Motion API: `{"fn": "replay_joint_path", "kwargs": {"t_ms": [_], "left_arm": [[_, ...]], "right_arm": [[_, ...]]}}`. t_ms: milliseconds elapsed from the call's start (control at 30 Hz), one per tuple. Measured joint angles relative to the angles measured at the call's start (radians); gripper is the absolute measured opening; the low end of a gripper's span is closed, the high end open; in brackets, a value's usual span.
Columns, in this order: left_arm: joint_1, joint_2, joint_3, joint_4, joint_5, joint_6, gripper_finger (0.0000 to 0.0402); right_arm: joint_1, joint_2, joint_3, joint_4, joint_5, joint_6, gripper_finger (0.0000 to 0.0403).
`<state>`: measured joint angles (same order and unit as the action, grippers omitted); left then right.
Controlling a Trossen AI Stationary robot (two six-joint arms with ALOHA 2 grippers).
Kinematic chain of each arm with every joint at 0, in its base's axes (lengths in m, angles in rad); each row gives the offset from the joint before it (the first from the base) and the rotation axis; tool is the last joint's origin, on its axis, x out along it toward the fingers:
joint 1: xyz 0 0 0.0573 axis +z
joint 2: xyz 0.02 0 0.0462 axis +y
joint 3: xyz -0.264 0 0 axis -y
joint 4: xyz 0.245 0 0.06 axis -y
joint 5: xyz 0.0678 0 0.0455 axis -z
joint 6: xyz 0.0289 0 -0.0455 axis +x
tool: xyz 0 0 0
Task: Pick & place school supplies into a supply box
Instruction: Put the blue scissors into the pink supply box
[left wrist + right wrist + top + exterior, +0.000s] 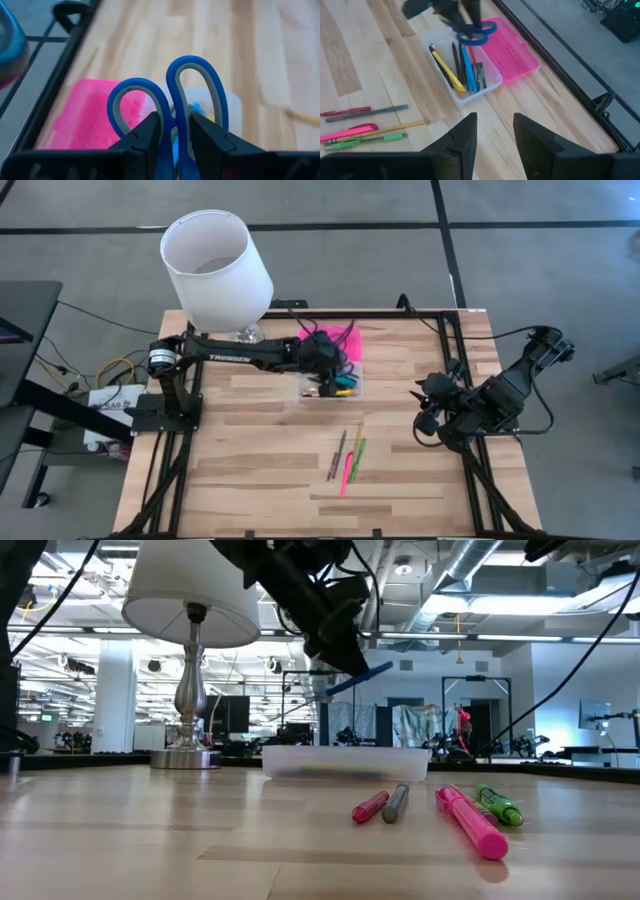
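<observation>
My left gripper point(326, 366) is shut on small blue-handled scissors point(170, 95) and hangs over the supply box, whose clear base point(336, 384) holds several pens and whose pink lid point(342, 340) lies open on the far side. The right wrist view shows the scissors point(476, 31) above the base point(466, 67). Several pens and markers point(346, 456) lie loose on the table nearer the front edge. My right gripper point(495, 135) waits open at the table's right side, touching nothing. My left gripper pinches the scissors between its two fingers just behind the handle loops, where the two loops meet point(175, 122). The loops stick out past the fingertips; the blades are hidden behind the fingers. The fingers slant down from the table's left. The scissors hang clear above the box point(345, 760).
A table lamp with a white shade point(215, 265) stands at the far left, its metal foot point(187, 755) close to the box. Dark frame rails point(455, 370) run along the table's sides. Bare wood lies between the loose pens and the left edge.
</observation>
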<state>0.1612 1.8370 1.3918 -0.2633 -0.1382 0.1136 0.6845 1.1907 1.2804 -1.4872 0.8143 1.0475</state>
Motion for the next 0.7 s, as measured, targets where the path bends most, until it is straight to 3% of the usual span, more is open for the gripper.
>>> {"fn": "replay_joint_path", "kwargs": {"t_ms": [233,700], "left_arm": [[0.010,0.091,0.001,0.055,-0.006,-0.122,0.0089],[0.016,0.113,0.000,0.036,-0.017,-0.138,0.0106]], "right_arm": [[-0.027,0.000,0.000,0.002,0.000,-0.020,0.0121],[-0.033,0.000,0.000,-0.004,0.005,-0.035,0.0121]]}}
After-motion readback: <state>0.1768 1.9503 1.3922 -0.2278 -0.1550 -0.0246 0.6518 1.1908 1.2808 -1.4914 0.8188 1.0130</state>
